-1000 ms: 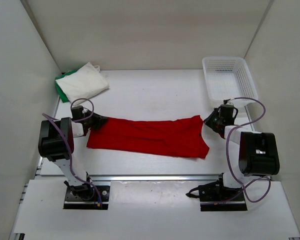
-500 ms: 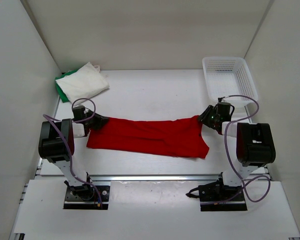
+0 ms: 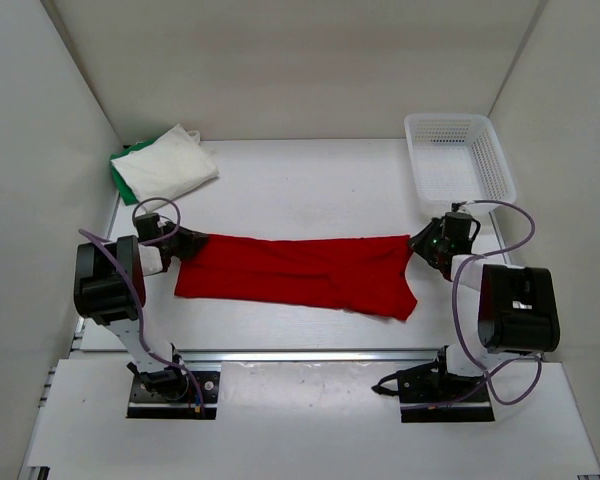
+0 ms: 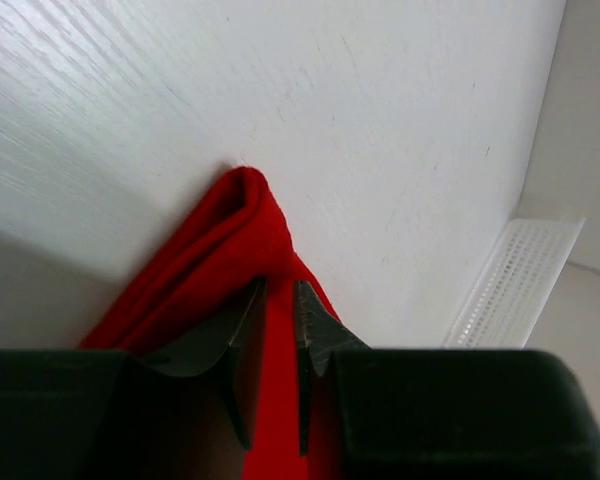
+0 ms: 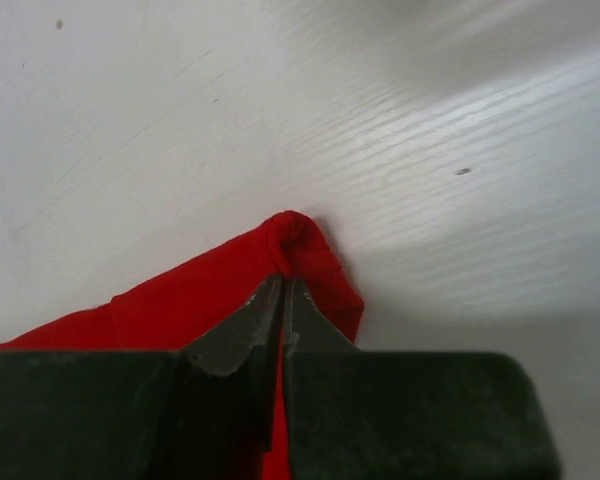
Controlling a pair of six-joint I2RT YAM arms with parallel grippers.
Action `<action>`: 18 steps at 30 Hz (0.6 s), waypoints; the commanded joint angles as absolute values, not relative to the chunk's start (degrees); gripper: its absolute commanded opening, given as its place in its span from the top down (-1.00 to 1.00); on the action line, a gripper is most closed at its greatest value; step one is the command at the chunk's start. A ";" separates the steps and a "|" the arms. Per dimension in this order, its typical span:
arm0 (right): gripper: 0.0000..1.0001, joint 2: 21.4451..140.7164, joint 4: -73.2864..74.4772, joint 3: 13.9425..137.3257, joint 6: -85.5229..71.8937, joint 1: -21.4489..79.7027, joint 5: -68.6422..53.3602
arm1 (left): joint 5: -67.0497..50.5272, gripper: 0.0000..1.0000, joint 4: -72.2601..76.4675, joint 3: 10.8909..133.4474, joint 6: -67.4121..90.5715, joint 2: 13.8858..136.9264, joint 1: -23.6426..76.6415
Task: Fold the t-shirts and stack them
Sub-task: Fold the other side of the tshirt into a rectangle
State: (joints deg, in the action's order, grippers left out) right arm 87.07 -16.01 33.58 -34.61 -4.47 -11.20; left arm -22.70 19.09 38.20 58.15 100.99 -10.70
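The bright red soft cloth t-shirt (image 3: pixel 300 272) lies stretched along the white worktop's (image 3: pixel 300 190) near half. The left pincer (image 3: pixel 187 242) and right pincer (image 3: pixel 418 243) each pinch an end. It looks light and limp, best gripped at corners.

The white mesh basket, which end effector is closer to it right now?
Right. The right end effector grips the red t-shirt at its end just in front of the basket; the left end effector grips the shirt's opposite end, much farther away.
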 commanded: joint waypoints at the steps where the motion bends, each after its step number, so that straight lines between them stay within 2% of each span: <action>1: 1.00 85.34 -16.96 33.13 -35.51 -5.19 -6.86 | -21.80 0.44 19.16 37.97 58.10 99.50 -11.08; 7: 0.99 87.98 -14.94 35.69 -35.33 -5.36 -8.34 | -21.53 0.43 18.80 38.76 58.01 97.04 -11.34; 9: 0.63 86.14 -15.03 34.64 -35.68 -5.71 -8.88 | -22.50 0.42 19.16 39.11 58.36 95.46 -11.08; 12: 0.39 81.84 -12.76 35.85 -35.68 -3.78 -8.53 | -21.97 0.40 18.81 40.42 57.75 91.69 -9.06; 15: 0.33 77.27 -9.94 36.56 -34.10 -0.71 -5.72 | -18.30 0.36 14.43 43.06 54.07 86.50 -5.20; 18: 0.39 73.48 -9.06 35.42 -34.02 2.71 -4.84 | -15.65 0.33 11.43 41.85 50.02 83.59 -0.81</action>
State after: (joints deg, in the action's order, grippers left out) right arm 77.28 -9.47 33.98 -34.89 0.03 -7.27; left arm -18.74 14.92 41.25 54.78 88.33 -4.78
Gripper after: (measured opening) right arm 0.312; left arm 0.331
